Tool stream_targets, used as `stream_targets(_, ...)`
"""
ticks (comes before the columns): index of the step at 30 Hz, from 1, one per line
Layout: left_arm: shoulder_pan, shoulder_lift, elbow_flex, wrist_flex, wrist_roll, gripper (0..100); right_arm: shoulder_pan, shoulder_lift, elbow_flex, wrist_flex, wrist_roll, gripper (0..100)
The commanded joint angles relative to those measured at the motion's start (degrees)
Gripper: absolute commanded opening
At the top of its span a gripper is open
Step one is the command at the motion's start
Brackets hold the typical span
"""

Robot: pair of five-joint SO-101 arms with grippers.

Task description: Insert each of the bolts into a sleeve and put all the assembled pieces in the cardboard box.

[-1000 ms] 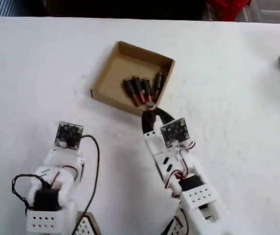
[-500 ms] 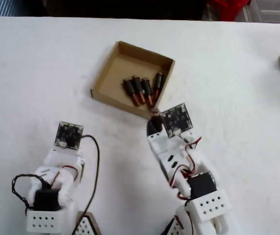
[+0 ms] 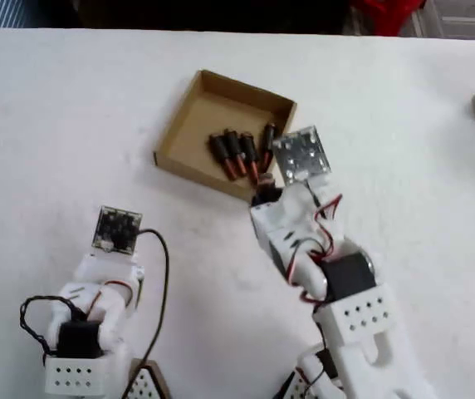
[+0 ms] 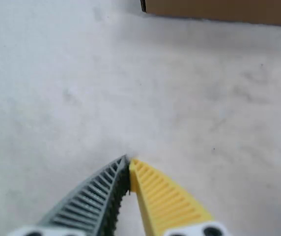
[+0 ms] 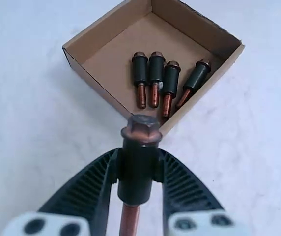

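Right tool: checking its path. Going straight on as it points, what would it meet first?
Likely the near corner of the cardboard box, just ahead of the right tool and its held bolt; if high enough, it would clear the rim instead.

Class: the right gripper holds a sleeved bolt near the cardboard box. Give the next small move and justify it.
Probably carry the sleeved bolt forward over the cardboard box rim. The right gripper is shut on it short of the near corner; four assembled pieces lie inside.
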Motion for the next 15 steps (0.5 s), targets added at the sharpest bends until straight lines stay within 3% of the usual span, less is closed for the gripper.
stream_targets(1,0.57,-0.57,-0.62,0.44,-0.35,2,0.40,7.52,-11.69,0.48,-0.44,1.6)
stream_targets(15,0.48,-0.57,-0.53,0.18,-0.35,2,5.14,38.73,-40.00,2.68,-0.18,1.7)
